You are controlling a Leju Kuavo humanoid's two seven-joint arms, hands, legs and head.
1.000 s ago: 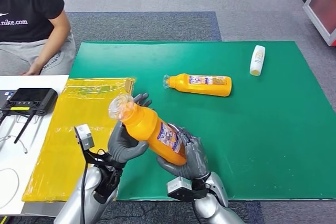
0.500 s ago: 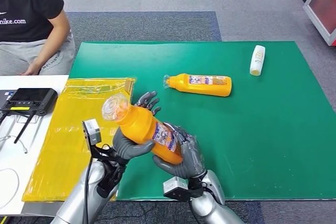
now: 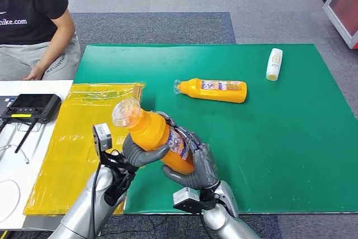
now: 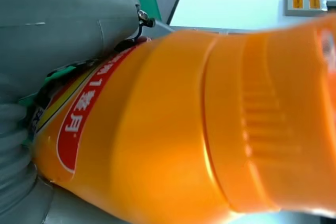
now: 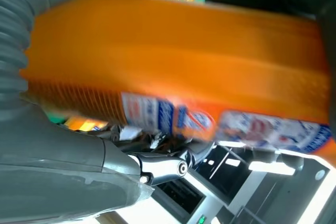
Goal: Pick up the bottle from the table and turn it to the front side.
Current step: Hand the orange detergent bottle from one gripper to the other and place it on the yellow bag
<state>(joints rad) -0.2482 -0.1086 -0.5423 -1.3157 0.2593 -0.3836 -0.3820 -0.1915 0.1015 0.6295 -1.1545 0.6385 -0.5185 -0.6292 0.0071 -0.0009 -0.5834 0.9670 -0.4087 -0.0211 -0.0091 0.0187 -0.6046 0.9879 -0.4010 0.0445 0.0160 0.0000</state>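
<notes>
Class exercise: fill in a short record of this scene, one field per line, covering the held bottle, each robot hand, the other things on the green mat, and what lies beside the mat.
Held bottle: orange bottle, lifted off the mat, tilted, clear cap toward the robot's left.
Left hand: grips the bottle's neck end.
Right hand: holds the labelled base end.
Green mat: second orange bottle lying on its side; white bottle near the far right corner.
Beside the mat: yellow plastic bag; black device on a white table.
Bystander: seated person, far left.
</notes>
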